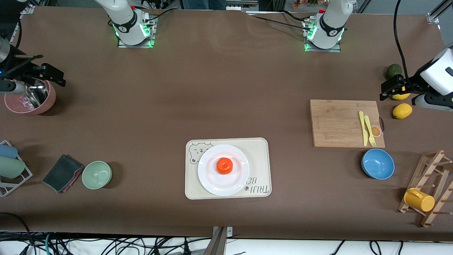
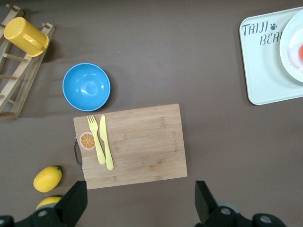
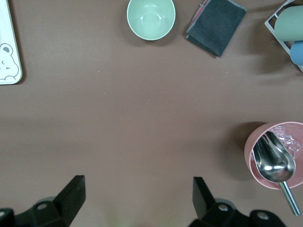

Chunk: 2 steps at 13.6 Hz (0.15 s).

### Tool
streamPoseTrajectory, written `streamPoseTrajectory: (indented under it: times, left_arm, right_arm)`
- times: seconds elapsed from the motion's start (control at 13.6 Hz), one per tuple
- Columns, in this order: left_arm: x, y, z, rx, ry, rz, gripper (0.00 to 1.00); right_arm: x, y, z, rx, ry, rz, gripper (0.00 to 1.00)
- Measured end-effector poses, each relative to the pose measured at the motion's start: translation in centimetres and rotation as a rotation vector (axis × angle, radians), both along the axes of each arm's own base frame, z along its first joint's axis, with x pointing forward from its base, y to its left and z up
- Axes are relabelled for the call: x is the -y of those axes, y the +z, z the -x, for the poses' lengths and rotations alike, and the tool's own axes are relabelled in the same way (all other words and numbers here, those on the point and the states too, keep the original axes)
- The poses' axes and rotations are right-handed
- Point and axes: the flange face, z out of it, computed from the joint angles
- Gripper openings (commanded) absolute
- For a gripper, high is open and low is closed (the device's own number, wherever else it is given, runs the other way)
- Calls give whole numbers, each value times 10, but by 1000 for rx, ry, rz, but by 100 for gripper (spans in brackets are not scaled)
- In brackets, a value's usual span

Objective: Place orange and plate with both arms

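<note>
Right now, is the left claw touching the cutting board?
Apart. In the front view the left claw hangs over the lemons at the left arm's end of the table, with bare tabletop showing between it and the cutting board.

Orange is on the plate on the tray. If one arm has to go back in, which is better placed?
Neither clearly. The orange sits on the plate, mid-table. The left end effector is open over the lemons; the right end effector is open beside the pink bowl. Both are similarly far off.

On the brown table (image 1: 226, 88) we see a cream tray (image 1: 260, 159), a cutting board (image 1: 336, 122), a blue bowl (image 1: 378, 164), a green bowl (image 1: 97, 174), a pink bowl (image 1: 46, 102), a folded cloth (image 1: 62, 173), two lemons (image 1: 402, 111), and a wooden rack (image 1: 430, 187).
</note>
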Motion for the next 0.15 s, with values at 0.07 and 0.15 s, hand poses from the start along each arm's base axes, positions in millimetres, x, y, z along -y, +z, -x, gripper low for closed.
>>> streamPoseTrajectory:
  times: [0.07, 0.15]
  left_arm:
    - [-1, 0, 0, 0, 1, 0, 100]
    - [-1, 0, 0, 0, 2, 0, 100]
  right_arm:
    - [0, -1, -5, 0, -1, -1, 100]
    - [0, -2, -8, 0, -1, -2, 100]
